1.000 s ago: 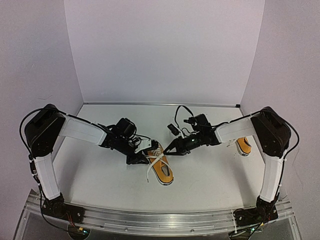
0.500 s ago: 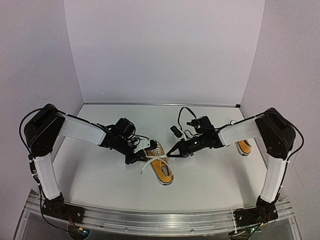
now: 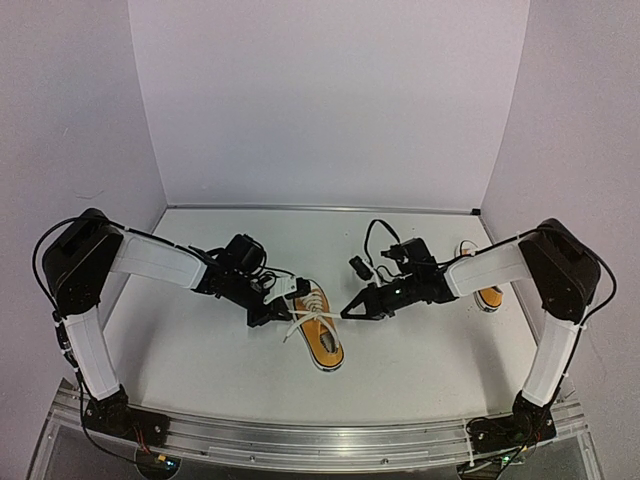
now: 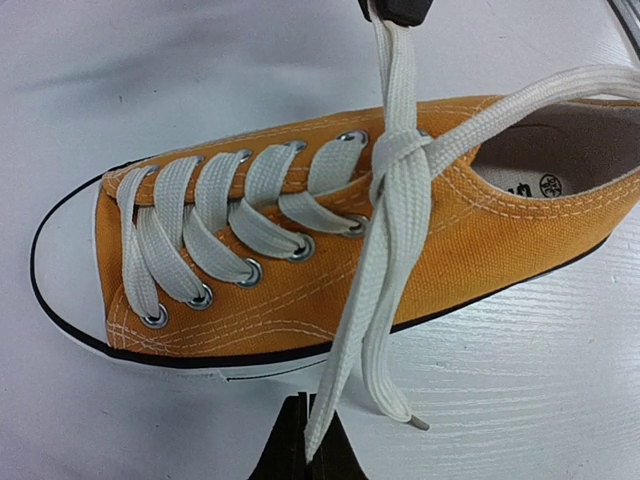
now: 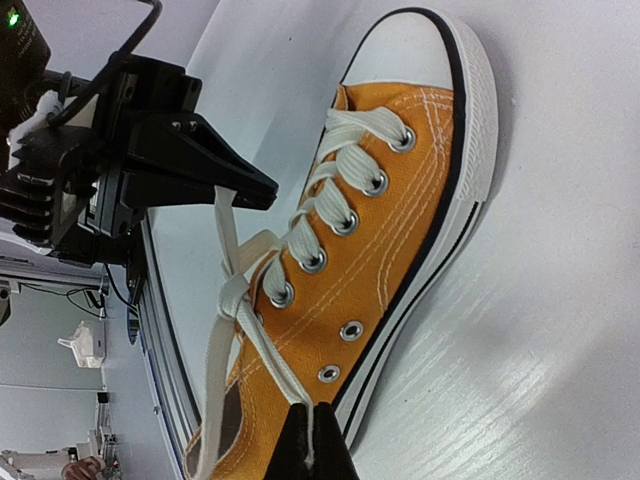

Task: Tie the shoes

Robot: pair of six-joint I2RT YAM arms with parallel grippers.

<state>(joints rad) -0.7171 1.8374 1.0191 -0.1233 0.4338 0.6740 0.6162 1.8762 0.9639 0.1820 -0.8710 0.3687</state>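
Note:
An orange-yellow shoe [image 3: 320, 335] with a white toe cap lies between my grippers, its white laces tied in a bow over the tongue. My left gripper [image 3: 272, 314] sits at the shoe's left side, shut on one lace strand [image 4: 345, 340]; its fingertips [image 4: 290, 455] pinch the strand partway along. My right gripper [image 3: 350, 309] is at the shoe's right, shut on the other strand [image 5: 268, 355], pulled taut from the knot. A loose lace end with its aglet [image 4: 415, 423] rests on the table. The second shoe [image 3: 488, 296] lies at the far right, partly hidden by my right arm.
The white table [image 3: 200, 360] is walled at the back and both sides. Cables loop over the right wrist [image 3: 375, 235]. The left gripper shows in the right wrist view [image 5: 190, 160]; the right gripper's tip shows in the left wrist view [image 4: 400, 10].
Both grippers have drawn apart from the shoe, the right one moving right and nearer. The lace strands have pulled tauter and the shoe has shifted slightly.

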